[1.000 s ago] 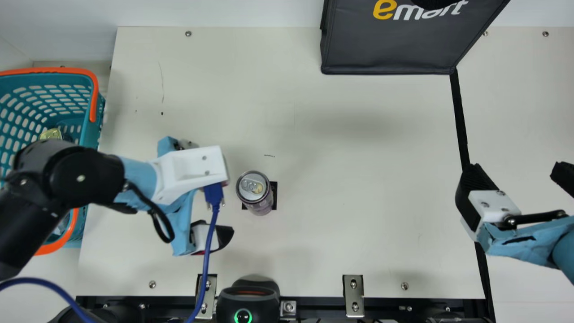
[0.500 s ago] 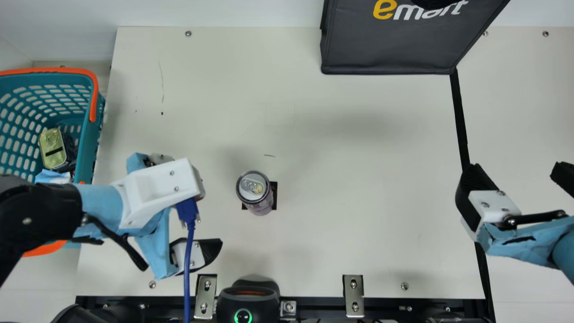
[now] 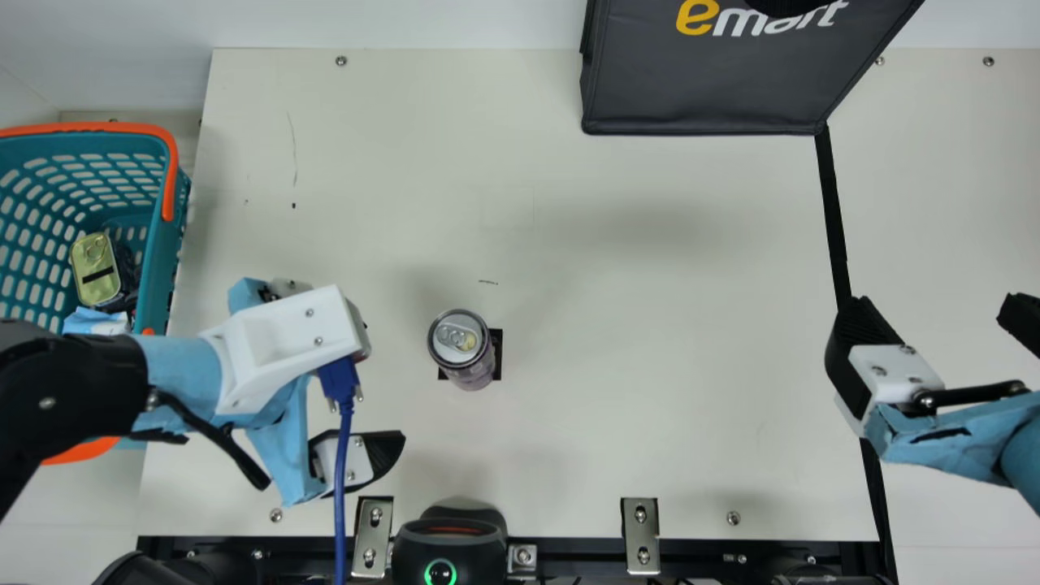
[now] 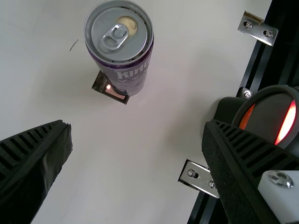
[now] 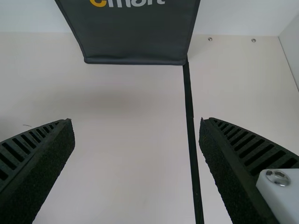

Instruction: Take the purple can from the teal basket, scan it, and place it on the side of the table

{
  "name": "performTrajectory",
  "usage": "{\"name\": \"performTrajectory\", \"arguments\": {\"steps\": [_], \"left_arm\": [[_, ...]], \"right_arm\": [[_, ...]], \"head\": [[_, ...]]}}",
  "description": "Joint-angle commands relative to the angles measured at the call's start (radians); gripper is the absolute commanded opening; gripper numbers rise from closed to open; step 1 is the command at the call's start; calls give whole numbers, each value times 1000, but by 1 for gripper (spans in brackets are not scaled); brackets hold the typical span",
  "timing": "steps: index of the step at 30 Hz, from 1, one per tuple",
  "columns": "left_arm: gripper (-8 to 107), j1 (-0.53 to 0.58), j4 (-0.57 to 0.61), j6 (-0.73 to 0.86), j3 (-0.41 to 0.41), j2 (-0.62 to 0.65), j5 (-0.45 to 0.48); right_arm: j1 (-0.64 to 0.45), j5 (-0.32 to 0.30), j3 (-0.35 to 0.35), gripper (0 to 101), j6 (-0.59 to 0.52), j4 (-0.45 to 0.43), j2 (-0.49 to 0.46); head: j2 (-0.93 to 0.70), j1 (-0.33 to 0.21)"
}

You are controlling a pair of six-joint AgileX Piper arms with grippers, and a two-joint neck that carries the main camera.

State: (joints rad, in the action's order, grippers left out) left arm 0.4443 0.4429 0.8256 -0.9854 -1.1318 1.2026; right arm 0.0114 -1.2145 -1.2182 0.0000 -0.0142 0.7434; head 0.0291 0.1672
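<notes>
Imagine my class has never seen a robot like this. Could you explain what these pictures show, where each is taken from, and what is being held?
This is a two-armed robot at a cream table. The main view looks down from a camera on a neck between the arms; each wrist view comes from a camera near that arm's jaws, which show at its bottom edge.

The purple can stands upright on the table, partly over a small dark square. A black scanner sits at the near edge, and a dark bag at the far side. At the main view's left, a teal basket holds a flat golden tin, among other things.

Both the left arm and right arm have open jaws, holding nothing.
</notes>
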Motion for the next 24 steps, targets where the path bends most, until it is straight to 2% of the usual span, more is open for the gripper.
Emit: {"name": "performTrajectory", "arguments": {"steps": [1, 24], "left_arm": [[90, 2, 7, 3, -2, -5, -5], [90, 74, 90, -1, 17, -153, -184]], "right_arm": [[0, 0, 0, 95, 0, 0, 0], [0, 0, 0, 95, 0, 0, 0]], "head": [[-2, -29], [-2, -29]]}}
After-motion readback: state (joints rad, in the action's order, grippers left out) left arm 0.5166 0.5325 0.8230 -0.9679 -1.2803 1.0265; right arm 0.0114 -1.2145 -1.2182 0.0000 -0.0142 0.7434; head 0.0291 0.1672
